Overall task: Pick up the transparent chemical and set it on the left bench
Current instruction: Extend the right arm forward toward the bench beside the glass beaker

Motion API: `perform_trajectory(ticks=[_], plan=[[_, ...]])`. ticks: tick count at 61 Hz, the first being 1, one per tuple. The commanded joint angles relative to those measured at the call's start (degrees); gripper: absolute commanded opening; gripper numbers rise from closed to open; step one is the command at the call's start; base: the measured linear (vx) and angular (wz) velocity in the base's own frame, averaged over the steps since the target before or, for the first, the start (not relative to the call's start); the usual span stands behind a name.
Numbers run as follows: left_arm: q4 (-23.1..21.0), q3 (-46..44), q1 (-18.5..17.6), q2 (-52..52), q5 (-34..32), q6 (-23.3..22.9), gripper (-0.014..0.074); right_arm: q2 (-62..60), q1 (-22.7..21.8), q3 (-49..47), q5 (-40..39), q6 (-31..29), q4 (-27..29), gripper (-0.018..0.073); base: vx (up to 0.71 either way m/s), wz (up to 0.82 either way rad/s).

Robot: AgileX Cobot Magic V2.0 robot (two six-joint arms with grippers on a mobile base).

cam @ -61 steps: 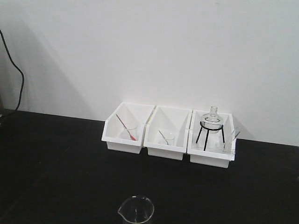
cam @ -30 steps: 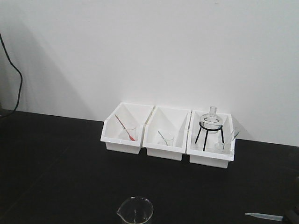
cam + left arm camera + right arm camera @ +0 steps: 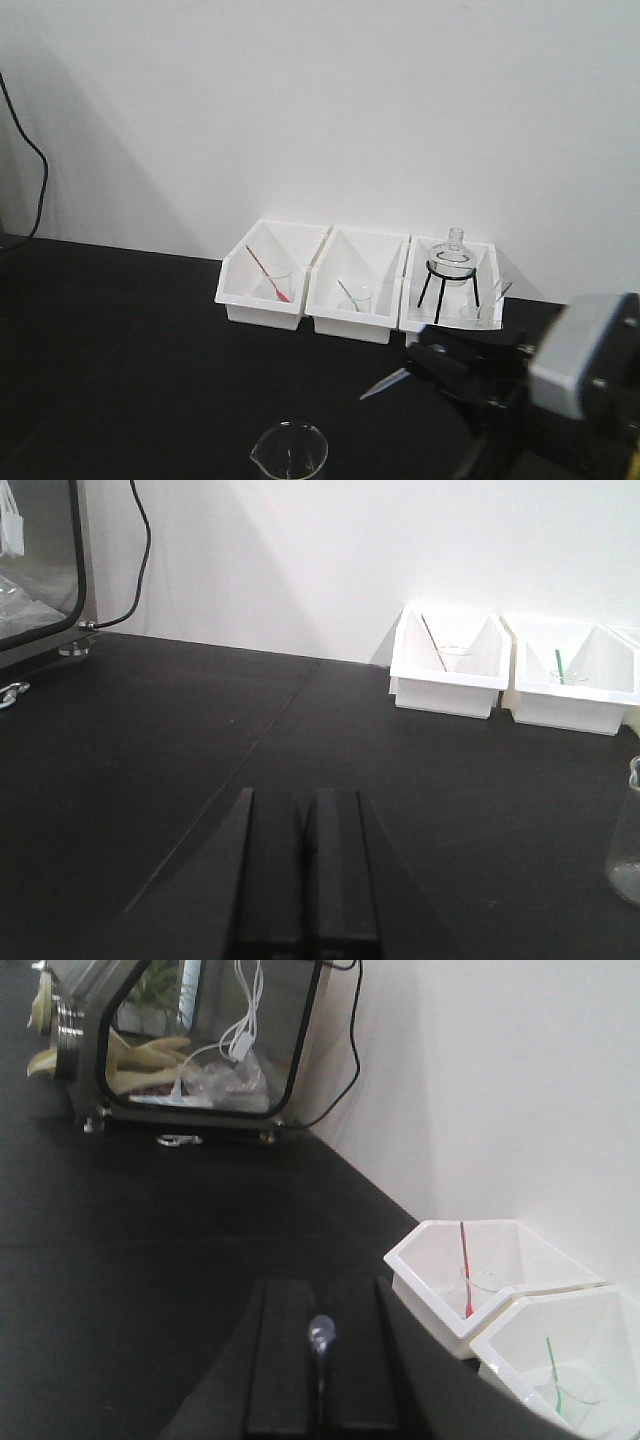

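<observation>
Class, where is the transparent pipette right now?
The pipette is clamped in the right gripper, low right in the front view, before the right-hand white bin.

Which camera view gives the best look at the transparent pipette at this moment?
The front-facing view: the transparent pipette projects sideways from the right tool, showing its tapered tip. The right wrist view shows it only end-on, clamped between the fingers. The left wrist view does not show it.
</observation>
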Motion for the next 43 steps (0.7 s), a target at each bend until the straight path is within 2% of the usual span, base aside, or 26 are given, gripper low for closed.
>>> perform_trajectory(ticks=[1,7,11,23,32,43], plan=[[-0.04,0.93,-0.10,-1.10,-4.49,-0.45,-0.0004,3.40,5.95,-5.69,6.78,-5.92,8.83,-0.0003,0.00,0.00],[-0.04,0.93,-0.10,-1.10,-4.49,-0.45,-0.0004,8.42,9.49,-9.41,8.85,-10.67,16.96,-0.0001,0.00,0.00],[-0.04,0.93,-0.10,-1.10,-4.49,-0.45,-0.0004,11.35,10.95,-11.41,8.03,-12.31,19.33,-0.0001,0.00,0.00],[-0.04,0.93,-0.10,-1.10,-4.49,-0.45,-0.0004,19.10,13.19,-12.90,5.89,-12.34,19.84,-0.0001,0.00,0.00],[-0.04,0.93,-0.10,-1.10,-4.49,-0.45,-0.0004,23.21,14.25,-12.89,8.11,-12.40,19.84,0.0004,0.00,0.00],[-0.04,0.93,-0.10,-1.10,-4.49,-0.45,-0.0004,25.43,14.20,-12.89,9.23,-11.96,22.43,0.0066,0.00,0.00]])
